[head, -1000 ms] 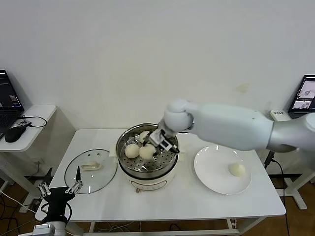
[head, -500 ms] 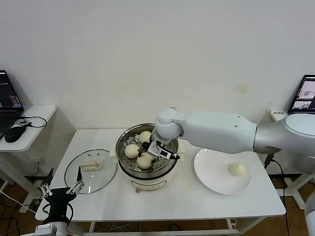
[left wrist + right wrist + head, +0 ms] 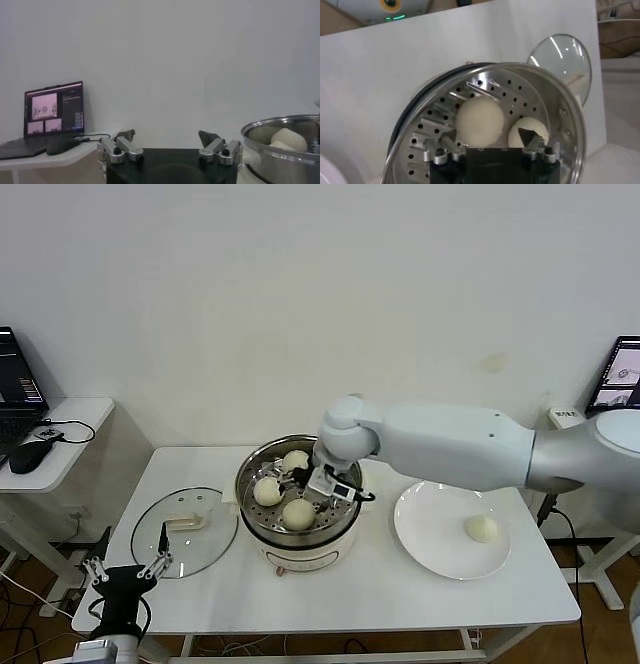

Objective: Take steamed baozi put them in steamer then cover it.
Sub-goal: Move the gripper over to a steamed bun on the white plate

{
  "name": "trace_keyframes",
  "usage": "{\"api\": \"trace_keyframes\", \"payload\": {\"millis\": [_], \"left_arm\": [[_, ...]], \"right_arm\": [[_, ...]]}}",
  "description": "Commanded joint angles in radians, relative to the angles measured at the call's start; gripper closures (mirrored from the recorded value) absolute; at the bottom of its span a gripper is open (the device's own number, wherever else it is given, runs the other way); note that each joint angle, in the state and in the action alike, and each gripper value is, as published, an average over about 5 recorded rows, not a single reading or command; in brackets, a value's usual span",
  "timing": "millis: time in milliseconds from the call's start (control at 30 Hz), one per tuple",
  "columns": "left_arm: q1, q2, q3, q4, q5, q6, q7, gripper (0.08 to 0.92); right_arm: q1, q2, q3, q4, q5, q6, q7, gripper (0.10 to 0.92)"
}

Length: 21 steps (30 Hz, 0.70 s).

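Head view: my right gripper [image 3: 322, 484] sits inside the steamer [image 3: 300, 534], fingers spread, nothing between them. Three steamed baozi lie on the perforated tray: one at the back [image 3: 295, 461], one toward my left [image 3: 267, 491], one at the front [image 3: 299, 513], just below the fingertips and apart from them. The fourth bun [image 3: 482, 529] is alone on the white plate [image 3: 432, 539], off to my right, so the right arm is by far the nearer one for it; it lies well away from the gripper, across the steamer rim. The cover [image 3: 184, 531] lies flat on the table [image 3: 400, 594] on my left side, handle up, touching nothing I can see but close beside the steamer. My left gripper [image 3: 124, 567] is parked high at the near left table edge, close to the cover.

Left wrist view: left fingers [image 3: 125, 145] stand wide, empty (pointing level toward the room wall, the steamer off to the right, a bun showing over the rim).

Right wrist view: right fingers [image 3: 532, 141] parted above the tray; one bun [image 3: 480, 122] lies free just ahead, not pinched. A second [image 3: 527, 132] sits partly behind one fingertip. The cover [image 3: 562, 62] shows beyond the rim.
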Motion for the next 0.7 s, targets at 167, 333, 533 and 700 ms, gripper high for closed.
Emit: {"api": "trace_keyframes", "payload": {"millis": [167, 333, 533, 700], "left_arm": [[-0.007, 0.012, 0.001, 0.003, -0.002, 0.003, 0.002, 0.177], [-0.017, 0.024, 0.006, 0.007, -0.002, 0.006, 0.003, 0.177], [-0.027, 0.036, 0.018, 0.011, -0.002, 0.011, 0.004, 0.177], [-0.032, 0.044, 0.028, 0.019, -0.001, 0.012, 0.005, 0.177]], "right_arm": [[0.014, -0.252, 0.126, 0.101, 0.242, -0.420, 0.006, 0.202], [-0.047, -0.396, 0.181, 0.161, 0.260, -0.645, 0.019, 0.203], [-0.192, -0.583, 0.275, 0.174, 0.172, -0.673, 0.000, 0.202], [-0.352, -0.669, 0.375, 0.149, 0.033, -0.614, -0.049, 0.203]]}}
